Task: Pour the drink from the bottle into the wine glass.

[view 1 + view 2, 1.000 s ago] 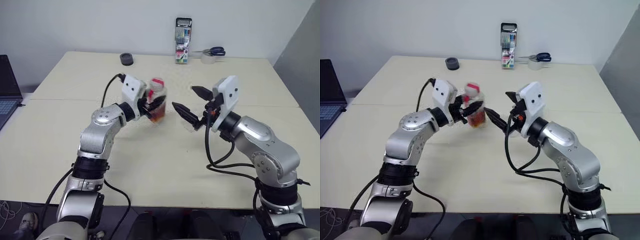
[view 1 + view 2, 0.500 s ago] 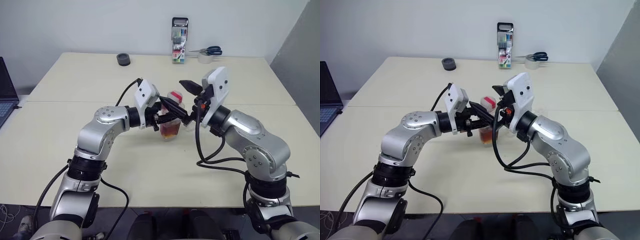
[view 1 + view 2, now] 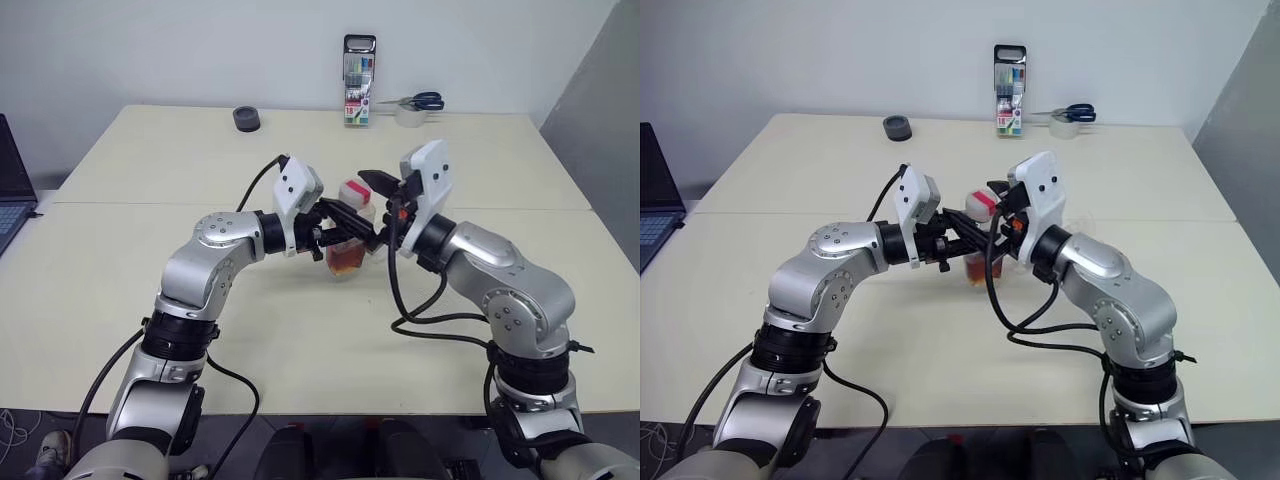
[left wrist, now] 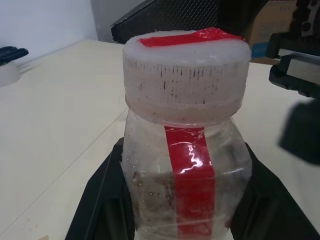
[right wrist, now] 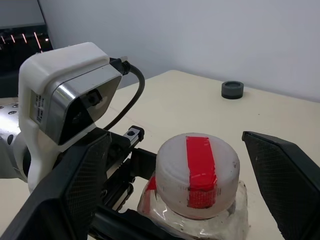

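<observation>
The left gripper (image 4: 182, 210) is clamping the bottle (image 4: 186, 165) by its thin, yielding body; the right gripper (image 5: 195, 165) is gaping around the ribbed cap (image 5: 197, 172), likely the surest hold.

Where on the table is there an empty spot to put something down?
The near table edge is bare. So is the wide left part, between the black roll and the left arm. It is crowded mid-table, where both grippers meet at the bottle, and along the back by the marker pack, scissors and tape.
</observation>
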Available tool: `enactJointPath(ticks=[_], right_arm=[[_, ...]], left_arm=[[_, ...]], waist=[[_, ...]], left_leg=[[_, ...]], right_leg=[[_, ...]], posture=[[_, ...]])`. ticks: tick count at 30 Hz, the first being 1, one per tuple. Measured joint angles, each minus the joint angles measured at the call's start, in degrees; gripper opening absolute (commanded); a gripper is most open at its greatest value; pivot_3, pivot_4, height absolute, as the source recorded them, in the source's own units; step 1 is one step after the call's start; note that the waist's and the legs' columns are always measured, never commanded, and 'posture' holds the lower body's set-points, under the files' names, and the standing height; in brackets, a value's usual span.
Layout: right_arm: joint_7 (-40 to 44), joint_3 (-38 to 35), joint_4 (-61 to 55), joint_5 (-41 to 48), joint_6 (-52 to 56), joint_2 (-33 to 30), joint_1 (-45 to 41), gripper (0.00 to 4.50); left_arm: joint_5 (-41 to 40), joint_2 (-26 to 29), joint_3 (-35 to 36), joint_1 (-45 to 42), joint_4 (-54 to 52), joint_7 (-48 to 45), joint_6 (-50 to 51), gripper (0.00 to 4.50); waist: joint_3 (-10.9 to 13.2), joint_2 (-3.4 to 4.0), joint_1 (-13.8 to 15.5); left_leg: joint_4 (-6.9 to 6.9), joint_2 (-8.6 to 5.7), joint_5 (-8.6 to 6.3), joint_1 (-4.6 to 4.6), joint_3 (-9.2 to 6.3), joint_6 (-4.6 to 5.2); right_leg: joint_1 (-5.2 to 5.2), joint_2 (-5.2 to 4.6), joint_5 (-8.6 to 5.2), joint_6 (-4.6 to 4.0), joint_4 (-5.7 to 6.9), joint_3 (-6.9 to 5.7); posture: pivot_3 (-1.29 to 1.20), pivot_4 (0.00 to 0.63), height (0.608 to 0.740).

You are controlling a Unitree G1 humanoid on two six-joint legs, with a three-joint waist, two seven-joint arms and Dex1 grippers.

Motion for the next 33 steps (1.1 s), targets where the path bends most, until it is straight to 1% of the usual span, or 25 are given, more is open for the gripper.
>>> enactJointPath(ticks=[2,6,7,13,16,17,20,24,25,27,29,33], right_arm=[[0.0,-0.1,0.0,0.0,0.0,0.0,0.0,3.56],[-0.1,-0.7,0.3,-0.3,-0.1,-0.3,0.0,2.11],[0.0,-0.6,0.5,-0.3,-0.2,-0.3,0.0,1.82],[0.4,-0.2,0.6,-0.5,-1.2,-0.9,0.2,1.82],[3.1,-0.2,1.0,0.2,-1.3,-2.6,0.0,1.82],[5.8,-0.7,1.7,2.3,-0.7,-4.1,-0.8,1.82],[18.0,-2.3,3.7,9.4,1.0,-11.1,-4.8,1.82],[32.6,-1.1,7.5,11.4,-1.3,-17.5,-9.2,1.82],[34.7,-0.9,8.5,11.4,-1.9,-18.2,-9.8,1.82],[36.5,-1.0,10.0,11.4,-2.7,-18.7,-10.6,1.82],[36.5,-1.6,10.3,11.7,-2.6,-19.0,-10.5,2.59],[35.1,-3.2,9.0,12.9,-0.4,-21.9,-7.5,3.91]], left_arm=[[0.0,0.0,0.0,0.0,0.0,0.1,0.0,1.83],[0.0,0.0,0.0,0.0,0.0,0.0,-0.1,1.83],[0.0,0.0,0.0,0.0,0.0,0.0,-0.1,1.83],[0.0,0.0,0.0,0.1,-0.1,0.1,0.0,1.83],[-0.4,0.2,0.1,0.9,-1.1,-0.9,0.3,1.83],[-1.9,1.5,0.2,1.3,-1.8,-2.4,1.0,1.83],[-6.2,6.1,1.0,1.4,-5.7,-9.3,2.3,1.83],[-10.0,8.0,1.4,1.3,-7.9,-15.5,2.9,1.83],[-10.4,7.9,1.4,1.0,-7.8,-16.2,3.1,1.83],[-10.2,7.9,1.0,-0.4,-6.6,-17.1,2.9,1.83],[-9.9,7.9,0.2,-1.6,-5.5,-17.6,2.5,1.83],[-9.6,7.6,-0.2,-2.3,-4.0,-18.0,0.9,1.83]], waist=[[0.0,0.0,0.0],[0.0,0.0,0.0],[0.0,0.0,0.0],[0.0,0.01,0.0],[0.0,0.02,0.0],[0.1,0.06,-0.1],[0.2,0.22,-0.1],[0.2,0.22,-0.1],[0.2,0.22,-0.1],[0.2,0.22,-0.1],[0.2,0.22,-0.1],[0.2,0.21,0.0]], left_leg=[[0.0,0.0,0.0,0.0,0.0,0.0],[0.0,0.0,0.0,-0.01,0.01,0.0],[0.0,0.0,0.0,0.0,0.01,0.0],[0.0,0.0,0.0,-0.01,0.01,0.0],[0.0,0.0,0.0,-0.01,0.01,0.01],[0.0,0.0,-0.01,-0.02,0.01,0.01],[-0.02,0.0,-0.02,-0.01,0.01,0.04],[-0.01,0.0,-0.04,0.0,-0.01,0.09],[0.01,0.0,-0.05,0.0,-0.01,0.09],[0.02,0.0,-0.05,-0.01,-0.02,0.1],[0.02,0.0,-0.04,-0.03,-0.02,0.09],[0.02,0.0,-0.04,-0.08,-0.03,0.08]], right_leg=[[0.0,0.0,0.0,0.0,0.0,0.0],[0.0,0.0,0.0,0.0,0.0,0.0],[0.0,0.0,0.0,0.0,0.0,0.01],[0.0,0.0,0.0,0.0,0.0,0.0],[-0.01,0.0,0.0,0.0,-0.01,0.0],[-0.02,0.0,0.0,0.0,0.0,0.01],[-0.03,0.0,0.0,0.0,-0.02,-0.01],[0.02,0.01,0.0,-0.01,-0.05,-0.04],[0.02,0.01,0.0,-0.01,-0.05,-0.03],[0.02,0.01,0.0,-0.01,-0.03,-0.04],[0.02,0.01,0.0,-0.01,-0.04,-0.03],[0.01,-0.01,-0.01,0.0,-0.09,-0.04]], posture=[[0.0,0.15,0.74],[0.0,0.15,0.74],[0.0,0.15,0.74],[0.0,0.15,0.74],[0.0,0.15,0.74],[0.0,0.15,0.74],[0.0,0.15,0.74],[0.0,0.15,0.74],[0.0,0.15,0.74],[0.0,0.15,0.74],[0.0,0.15,0.74],[0.0,0.15,0.74]])
